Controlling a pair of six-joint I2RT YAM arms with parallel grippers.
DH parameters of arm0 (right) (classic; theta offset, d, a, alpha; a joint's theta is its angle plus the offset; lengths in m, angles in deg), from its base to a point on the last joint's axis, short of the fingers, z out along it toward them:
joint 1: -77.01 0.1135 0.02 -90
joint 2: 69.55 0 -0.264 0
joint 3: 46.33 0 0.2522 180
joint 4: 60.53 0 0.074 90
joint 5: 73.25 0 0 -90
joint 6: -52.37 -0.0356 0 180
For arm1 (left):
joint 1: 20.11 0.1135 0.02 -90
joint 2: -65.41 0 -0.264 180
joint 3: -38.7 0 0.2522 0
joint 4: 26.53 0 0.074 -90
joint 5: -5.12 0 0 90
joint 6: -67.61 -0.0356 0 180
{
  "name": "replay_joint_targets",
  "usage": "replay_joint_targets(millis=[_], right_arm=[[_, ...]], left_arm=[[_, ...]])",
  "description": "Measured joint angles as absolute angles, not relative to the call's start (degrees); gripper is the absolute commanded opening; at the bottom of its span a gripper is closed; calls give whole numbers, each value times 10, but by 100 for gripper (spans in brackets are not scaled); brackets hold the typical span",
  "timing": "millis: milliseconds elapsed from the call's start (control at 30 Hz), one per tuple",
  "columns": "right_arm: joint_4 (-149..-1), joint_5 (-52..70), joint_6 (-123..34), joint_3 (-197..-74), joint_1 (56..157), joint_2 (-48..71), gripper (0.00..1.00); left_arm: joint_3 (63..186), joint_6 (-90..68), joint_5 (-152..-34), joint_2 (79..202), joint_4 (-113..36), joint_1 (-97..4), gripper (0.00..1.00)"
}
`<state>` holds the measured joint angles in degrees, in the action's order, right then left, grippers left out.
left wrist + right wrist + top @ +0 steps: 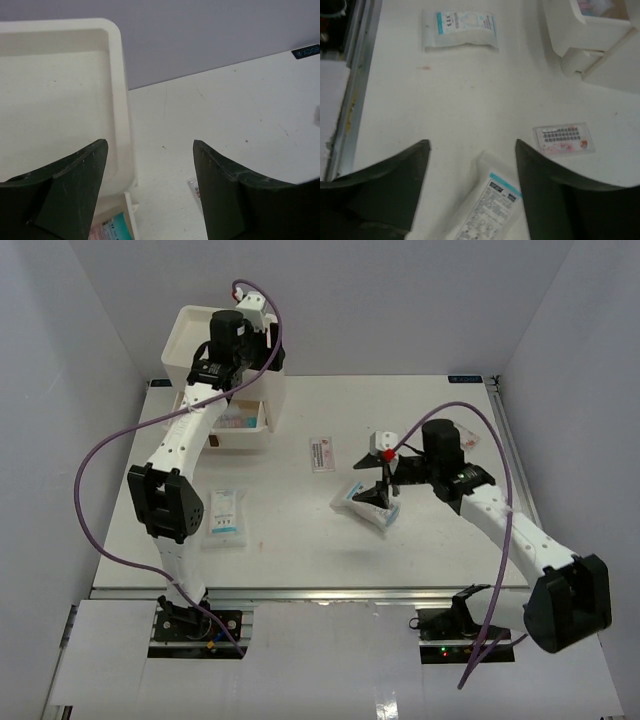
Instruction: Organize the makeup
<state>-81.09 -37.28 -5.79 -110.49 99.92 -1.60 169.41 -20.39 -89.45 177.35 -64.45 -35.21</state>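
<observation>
Okay, left gripper (149, 145): I see it spread, empty, above the white drawer box (121, 100).
Right gripper (471, 145): released, hovering over one sachet pack (490, 205).
Pink-white packet (564, 139): on the table (445, 100), near that pack.

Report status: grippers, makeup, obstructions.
Left gripper open, empty, over drawer box. Right gripper open above centre sachet pack. Second sachet pack and pink-white packet loose on table. Nothing in the way.
</observation>
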Motion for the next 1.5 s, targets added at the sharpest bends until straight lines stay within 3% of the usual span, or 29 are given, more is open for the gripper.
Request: replay_joint_targets(millis=[67,233,500,600,800,967,1333,1500], right_arm=[[-868,-324,33,-1207,1066,68,39],[-930,-204,123,-1409,1170,258,28],[-972,-80,155,-1729,1283,568,26],[-973,-51,145,-1810,1302,630,37],[-927,-26,103,-1820,1284,615,62],[-896,-28,83,-1820,1236,572,79],[-828,-102,36,-1943,1174,593,99],[-759,-120,14,-1993,1183,645,94]], left_arm=[[1693,-203,-901,1753,-641,-339,80],[1649,-192,-911,1682,-618,-290,82],[1428,-146,-886,1489,-579,-252,96],[1344,-127,-846,1395,-583,-247,98],[1232,-86,-773,1241,-571,-235,98],[1200,-31,-780,1214,-570,-192,98],[1042,156,-1016,1268,-548,-51,98],[984,203,-1080,1260,-511,-28,98]])
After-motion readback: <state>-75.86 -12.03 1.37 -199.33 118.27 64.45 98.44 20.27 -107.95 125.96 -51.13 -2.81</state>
